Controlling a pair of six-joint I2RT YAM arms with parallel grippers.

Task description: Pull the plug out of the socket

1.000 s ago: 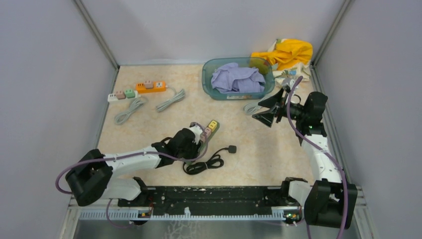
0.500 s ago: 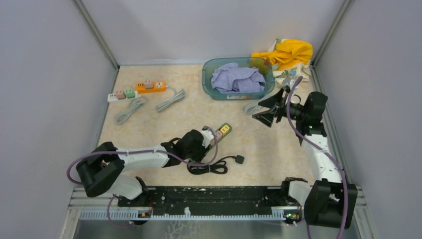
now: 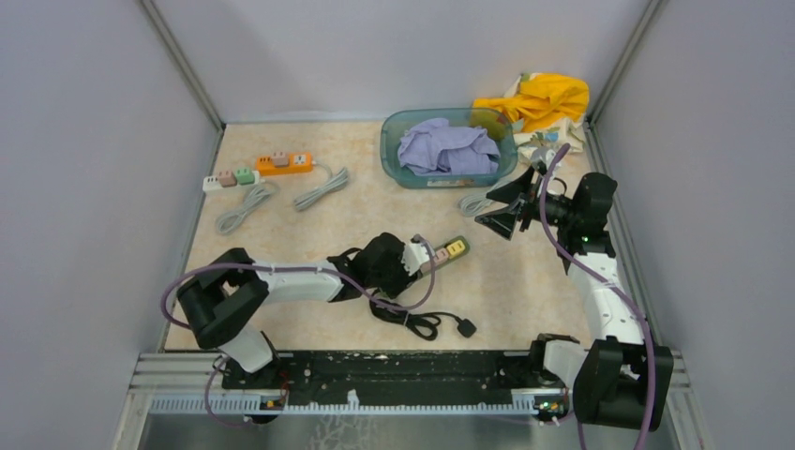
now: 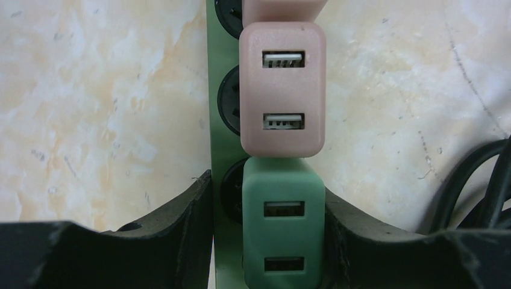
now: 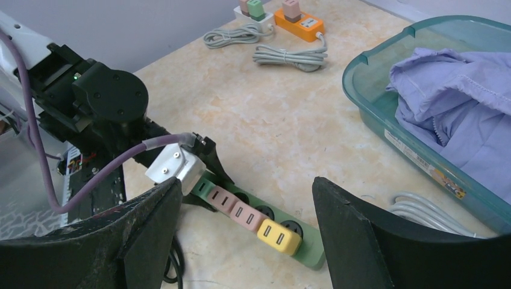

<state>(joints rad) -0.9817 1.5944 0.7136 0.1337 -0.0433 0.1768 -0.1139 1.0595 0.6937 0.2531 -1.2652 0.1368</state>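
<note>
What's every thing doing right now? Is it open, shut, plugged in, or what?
Left gripper: shut on the pale green plastic power strip.
Right gripper: open, empty, hovering over the table.
Green square USB plug: plugged into the strip.
Pink square USB plug: plugged in beside it.
Yellow square USB plug: plugged in.
Black cord: loosely coiled, end plug lying free.
Teal plastic basin: holding crumpled purple cloth.
</note>
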